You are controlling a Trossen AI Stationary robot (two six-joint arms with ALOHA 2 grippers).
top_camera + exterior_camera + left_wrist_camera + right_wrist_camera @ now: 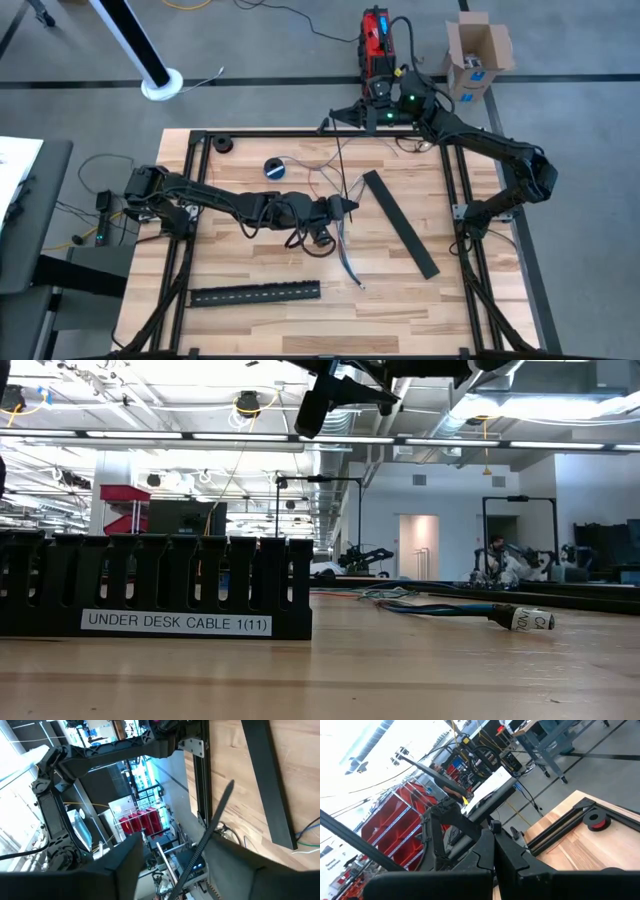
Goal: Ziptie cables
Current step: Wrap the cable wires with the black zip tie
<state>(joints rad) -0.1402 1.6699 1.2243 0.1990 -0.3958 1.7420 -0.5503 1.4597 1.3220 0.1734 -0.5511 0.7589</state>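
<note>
Grey, white and dark cables (340,215) lie on pale striped wood table (250,320) beside a smooth black strip.

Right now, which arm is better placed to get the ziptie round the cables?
Left, probably. The left gripper sits mid-table right beside the cables, a black ziptie between its fingers. The right gripper hovers at the far edge.

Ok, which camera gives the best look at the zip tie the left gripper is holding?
The high view: the zip tie shows as a long thin black line rising from the left gripper. The left wrist view shows its ridged strap close up, cropped. The other two views don't clearly show it.
</note>
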